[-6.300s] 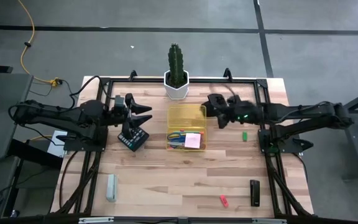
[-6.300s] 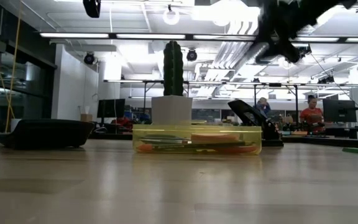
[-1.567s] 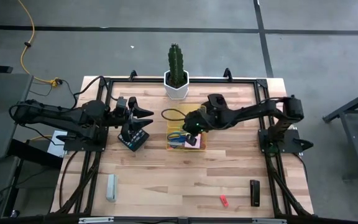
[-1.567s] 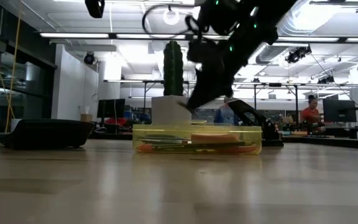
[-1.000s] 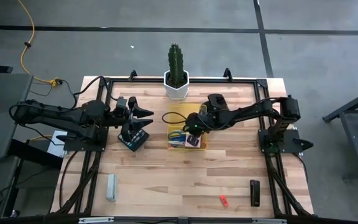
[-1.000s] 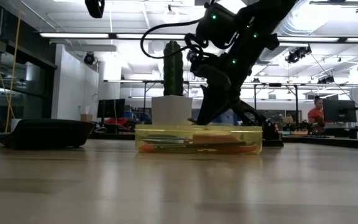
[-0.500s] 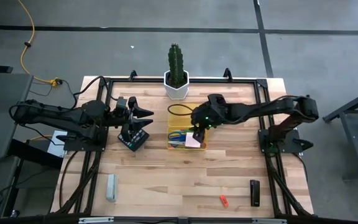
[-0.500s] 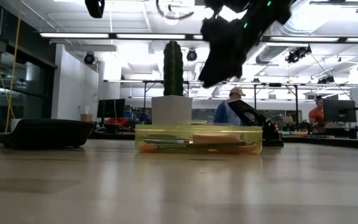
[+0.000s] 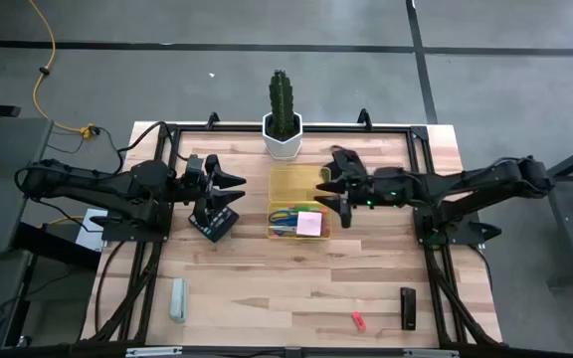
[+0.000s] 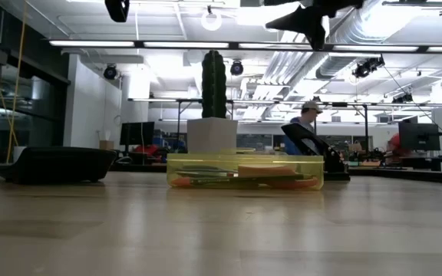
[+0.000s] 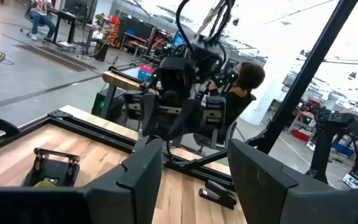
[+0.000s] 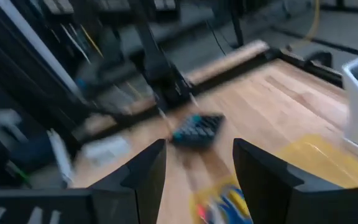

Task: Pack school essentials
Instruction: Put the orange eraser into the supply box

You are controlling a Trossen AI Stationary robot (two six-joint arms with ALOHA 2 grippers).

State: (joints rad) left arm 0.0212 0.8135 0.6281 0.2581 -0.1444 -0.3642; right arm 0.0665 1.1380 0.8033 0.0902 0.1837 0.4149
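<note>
Right gripper (image 9: pixel 334 196) spread, empty, beside yellow tray (image 9: pixel 288 181). Small red piece (image 9: pixel 358 321) judged light, rigid, slippery; best pinched across short sides. Left gripper (image 9: pixel 229 185) parked, spread.

The contents of the yellow tray (image 10: pixel 243 170) were seen only as smeared streaks through its wall in the low view. The right end effector (image 10: pixel 307 17) was cut off by the upper edge there. The right wrist view was blurred throughout.
</note>
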